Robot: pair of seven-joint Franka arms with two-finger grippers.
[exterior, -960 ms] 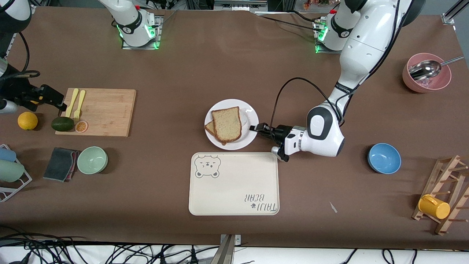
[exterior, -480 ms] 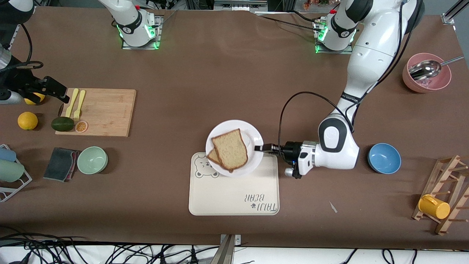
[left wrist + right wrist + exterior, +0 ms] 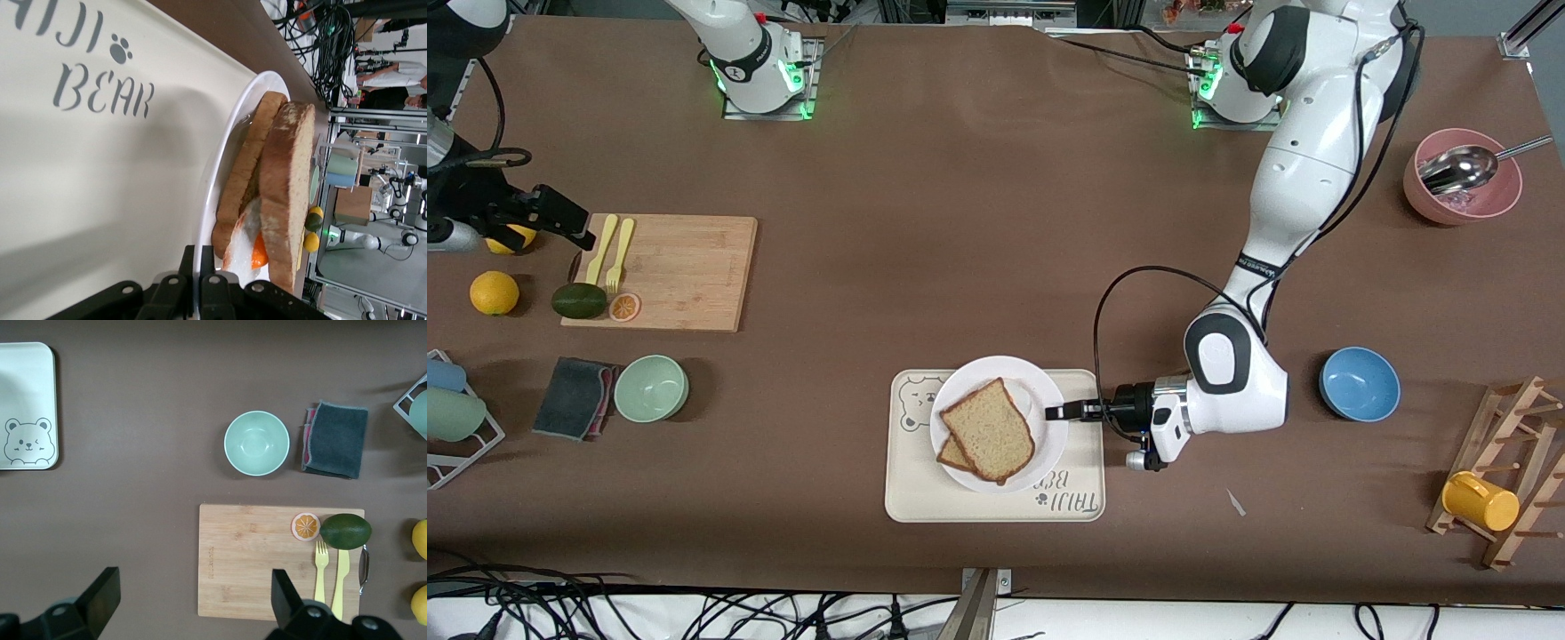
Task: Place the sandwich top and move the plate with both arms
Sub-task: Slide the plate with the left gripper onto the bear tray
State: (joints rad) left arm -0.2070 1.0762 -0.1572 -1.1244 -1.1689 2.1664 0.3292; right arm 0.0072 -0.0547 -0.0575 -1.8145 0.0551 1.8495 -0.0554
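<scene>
Reaching low, left gripper [image 3: 1056,412] pinches plate [image 3: 969,382] rim over tray [image 3: 911,498].

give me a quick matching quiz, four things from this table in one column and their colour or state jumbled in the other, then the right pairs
Things:
1. left gripper
2. right gripper
3. plate
4. bowl beside the dark cloth

States or colours:
A. pale green
B. open, over the cutting board end of the table
C. held above the bear tray, carrying the sandwich
D. shut on the plate's rim

Pairs: 1-D, 2-B, 3-C, 4-A
</scene>
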